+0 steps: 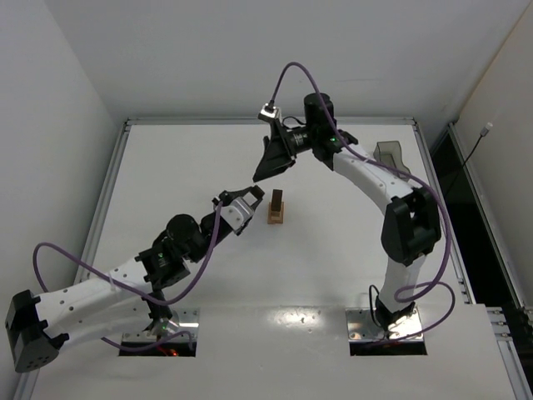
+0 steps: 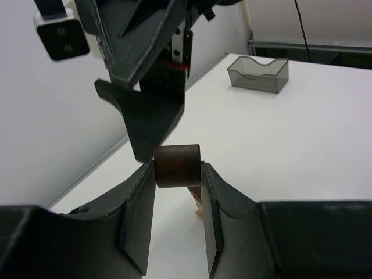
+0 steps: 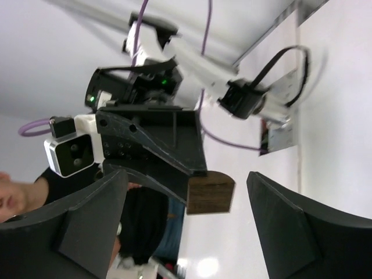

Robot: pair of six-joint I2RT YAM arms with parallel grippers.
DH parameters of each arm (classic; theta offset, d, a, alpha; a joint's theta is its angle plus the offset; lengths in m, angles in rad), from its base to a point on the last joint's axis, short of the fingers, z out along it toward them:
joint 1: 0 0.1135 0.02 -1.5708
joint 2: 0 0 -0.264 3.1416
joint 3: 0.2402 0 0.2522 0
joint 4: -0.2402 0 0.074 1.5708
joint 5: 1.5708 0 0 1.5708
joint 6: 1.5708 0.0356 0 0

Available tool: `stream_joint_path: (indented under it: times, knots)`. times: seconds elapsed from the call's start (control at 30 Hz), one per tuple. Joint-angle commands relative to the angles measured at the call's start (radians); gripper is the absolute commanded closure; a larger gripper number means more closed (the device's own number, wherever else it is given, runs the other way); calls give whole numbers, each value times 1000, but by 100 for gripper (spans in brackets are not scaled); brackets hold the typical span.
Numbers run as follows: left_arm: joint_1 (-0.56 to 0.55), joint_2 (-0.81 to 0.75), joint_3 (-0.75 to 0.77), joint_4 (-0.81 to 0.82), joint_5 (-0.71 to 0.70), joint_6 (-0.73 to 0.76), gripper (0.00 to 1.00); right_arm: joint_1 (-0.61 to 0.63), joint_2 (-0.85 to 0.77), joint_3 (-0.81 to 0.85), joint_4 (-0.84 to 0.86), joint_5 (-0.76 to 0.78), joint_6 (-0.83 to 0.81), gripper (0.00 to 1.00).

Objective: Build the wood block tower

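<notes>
Clamped in left fingers [image 2: 139,203]: dark block [image 2: 177,165], held aloft. Either side, right fingers [image 3: 290,226] spread wide (not touching). On bench [image 1: 183,167], tower [image 1: 276,208] upright, just beyond block, lower; left arm nearer.

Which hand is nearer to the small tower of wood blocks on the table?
Left. The left hand, shut on a dark block, is just beside the tower; the right hand, open, is higher and farther back.

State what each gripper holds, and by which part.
Left gripper pinches a dark brown wooden block by two opposite side faces. Right gripper is open, holding nothing.
</notes>
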Motion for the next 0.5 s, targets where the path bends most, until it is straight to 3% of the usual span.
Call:
stream_joint_path:
  times: [0.0, 0.13, 0.17, 0.23, 0.27, 0.3, 0.33, 0.37, 0.47]
  knots:
    - [-16, -12, 83, -40, 5, -86, 100, -75, -62, -10, 79, 49, 15, 19]
    - [-16, 50, 195, -236, -4, -203, 100, -201, -85, -44, 17, 164, -82, 19]
    - [-16, 65, 219, -272, -4, -246, 100, -231, -85, -24, -172, 234, -247, 19]
    - [-16, 117, 291, -335, -24, -289, 100, -314, -85, 57, -372, 328, -429, 18]
    - [-16, 139, 318, -402, -24, -312, 100, -337, -85, 91, -562, 467, -527, 18]
    - [3, 163, 345, -436, -24, -356, 100, -368, -85, 144, -629, 535, -692, 18]
    - [16, 235, 429, -479, -6, -384, 100, -379, -94, 167, -692, 710, -762, 18]
    - [51, 284, 486, -594, 7, -410, 100, -379, -104, 178, -752, 783, -813, 18]
    - [130, 474, 724, -800, 111, -478, 100, -403, -153, 142, -787, 949, -945, 18]
